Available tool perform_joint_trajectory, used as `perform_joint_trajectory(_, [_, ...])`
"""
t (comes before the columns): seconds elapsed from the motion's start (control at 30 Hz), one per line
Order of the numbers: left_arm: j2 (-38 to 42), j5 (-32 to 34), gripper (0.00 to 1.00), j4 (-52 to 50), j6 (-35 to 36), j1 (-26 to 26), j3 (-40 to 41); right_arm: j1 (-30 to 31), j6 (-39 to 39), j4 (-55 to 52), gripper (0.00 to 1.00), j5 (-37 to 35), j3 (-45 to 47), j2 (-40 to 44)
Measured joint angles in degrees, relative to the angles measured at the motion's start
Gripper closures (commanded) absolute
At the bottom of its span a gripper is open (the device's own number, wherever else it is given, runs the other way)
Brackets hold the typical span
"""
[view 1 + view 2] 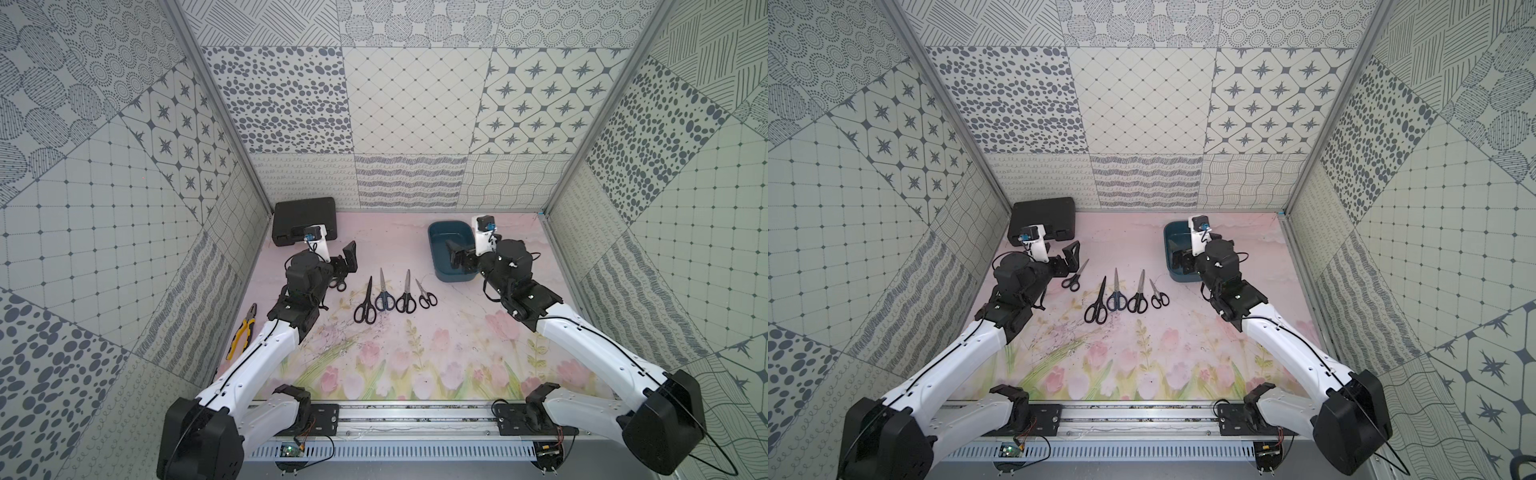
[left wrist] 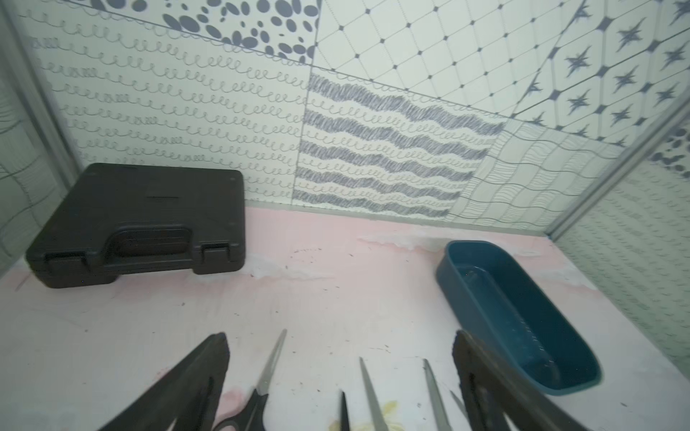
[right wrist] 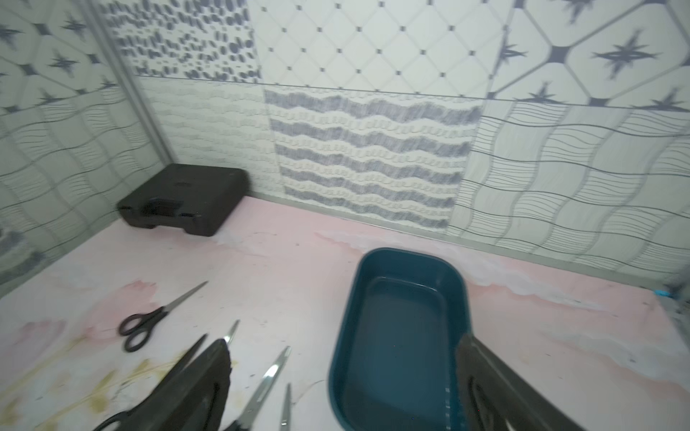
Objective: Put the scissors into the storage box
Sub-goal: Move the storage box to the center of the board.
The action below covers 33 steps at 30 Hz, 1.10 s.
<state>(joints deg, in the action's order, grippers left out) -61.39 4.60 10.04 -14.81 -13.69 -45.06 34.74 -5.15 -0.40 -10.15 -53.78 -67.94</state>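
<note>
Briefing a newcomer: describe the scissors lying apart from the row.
Find the black case at the back. Nearer the camera, beside the left gripper, lies a pair of scissors. It lies alone and slanted, while the four others form a row.

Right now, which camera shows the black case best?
Left wrist view: the black case is whole, sharp, latches visible. Right wrist view shows it small, blurred; in both top views the left arm covers part.
</note>
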Motion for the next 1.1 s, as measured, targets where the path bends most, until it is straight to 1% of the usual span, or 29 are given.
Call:
perform_joint_trajectory(0.03, [-0.26, -1.49, 0.03, -5.99, -0.46, -0.20, -3.21, 3.32, -2.36, -4.44, 0.08, -0.50, -1.57, -1.18])
perform_joint_trajectory(0.1, [-1.49, -3.96, 0.06, -14.14, -0.85, -0.46, -8.31, 7.34, -5.75, -9.88, 0.08, -0.70, -3.69, -4.24])
perform_joint_trajectory(0.2, [-3.76, -7.85, 0.05, -26.43, -0.42, -0.57, -12.50, 10.93, -11.96, -18.78, 0.08, 0.09, -5.79, -9.94])
perform_joint_trajectory(0.3, [-5.35, -10.78, 0.04, -34.88, -0.07, -0.70, -12.66, 11.45, -16.26, -26.25, 0.09, 1.29, -8.00, -14.56])
perform_joint_trajectory(0.37, [-6.34, -13.00, 0.04, -40.50, 0.31, -0.76, -11.61, 11.39, -18.69, -32.72, 0.15, 1.75, -12.13, -18.99])
perform_joint_trajectory(0.43, [-7.02, -14.69, 0.04, -44.17, 0.96, -0.76, -10.56, 10.99, -20.04, -36.41, 0.20, 1.95, -15.87, -22.40])
perform_joint_trajectory(0.53, [-8.00, -16.35, 0.04, -47.30, 1.81, -0.76, -9.42, 9.51, -20.74, -39.93, 0.28, 3.54, -19.91, -26.36])
perform_joint_trajectory(0.63, [-9.44, -17.49, 0.04, -49.51, 2.86, -0.76, -9.01, 5.42, -19.56, -42.36, 0.32, 6.29, -22.03, -29.53])
perform_joint_trajectory(0.73, [-10.56, -18.01, 0.04, -50.56, 3.48, -0.76, -8.96, 2.05, -17.16, -44.50, 0.34, 6.45, -23.43, -31.76])
perform_joint_trajectory(0.97, [-12.11, -19.26, 0.03, -51.84, 3.96, -0.76, -8.94, -1.09, -11.91, -47.28, 0.32, 4.04, -28.87, -32.79])
perform_joint_trajectory(1.03, [-12.31, -19.30, 0.03, -52.04, 4.00, -0.76, -8.94, -2.16, -10.40, -47.36, 0.32, 3.78, -31.21, -34.32])
perform_joint_trajectory(1.1, [-12.57, -19.30, 0.03, -52.19, 4.09, -0.76, -8.94, -2.86, -8.15, -48.41, 0.32, 3.21, -35.80, -38.64])
